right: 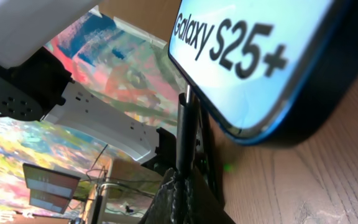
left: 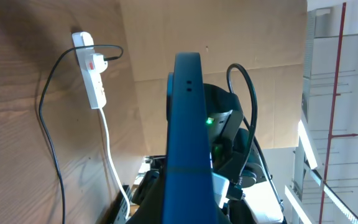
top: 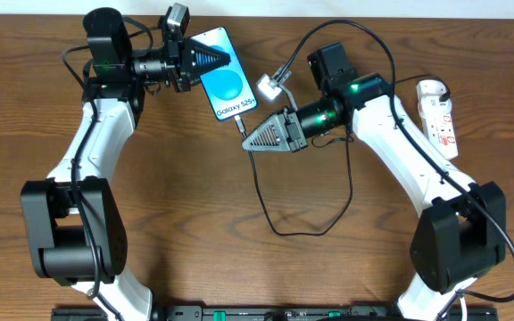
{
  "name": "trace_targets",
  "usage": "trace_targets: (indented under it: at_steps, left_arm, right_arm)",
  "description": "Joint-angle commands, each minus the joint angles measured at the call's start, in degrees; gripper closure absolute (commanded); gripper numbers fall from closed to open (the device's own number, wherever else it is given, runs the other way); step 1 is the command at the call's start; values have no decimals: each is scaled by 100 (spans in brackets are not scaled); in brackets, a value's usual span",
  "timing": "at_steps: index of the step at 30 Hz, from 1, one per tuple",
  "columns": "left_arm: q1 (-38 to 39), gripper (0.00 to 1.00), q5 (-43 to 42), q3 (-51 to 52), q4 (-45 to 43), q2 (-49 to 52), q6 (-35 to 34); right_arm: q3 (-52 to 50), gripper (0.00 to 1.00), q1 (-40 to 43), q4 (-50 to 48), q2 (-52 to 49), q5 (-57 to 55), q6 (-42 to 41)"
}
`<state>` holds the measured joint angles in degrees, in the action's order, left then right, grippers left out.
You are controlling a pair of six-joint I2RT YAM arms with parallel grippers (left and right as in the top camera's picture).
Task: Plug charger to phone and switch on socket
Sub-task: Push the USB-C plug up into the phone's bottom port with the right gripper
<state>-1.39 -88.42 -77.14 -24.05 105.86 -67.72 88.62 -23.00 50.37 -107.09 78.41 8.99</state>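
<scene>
We bring the charger (right: 184,134) to the phone (top: 226,85).
Our left pincer (top: 228,61) clamps the phone, our right pincer (top: 248,141) the charger; next we push straight in.

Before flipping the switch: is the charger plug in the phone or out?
Cannot tell if seated: the charger plug, held by the right fingers, meets the phone's bottom edge, but the joint is blurred.
</scene>
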Motion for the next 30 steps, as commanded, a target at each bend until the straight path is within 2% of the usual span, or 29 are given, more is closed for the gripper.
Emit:
trace_targets:
  at_steps: [1,18,30]
  left_arm:
    - [24,93,-160,-68,-55,-227,-35]
    - [24,93,-160,-68,-55,-227,-35]
    - [24,93,-160,-68,-55,-227,-35]
  right_arm:
    - [-26,99,136,26,57,79,-101]
    - [-26,99,79,-9,57,57,-168]
    - [-26,99,20,-566,57,57,-570]
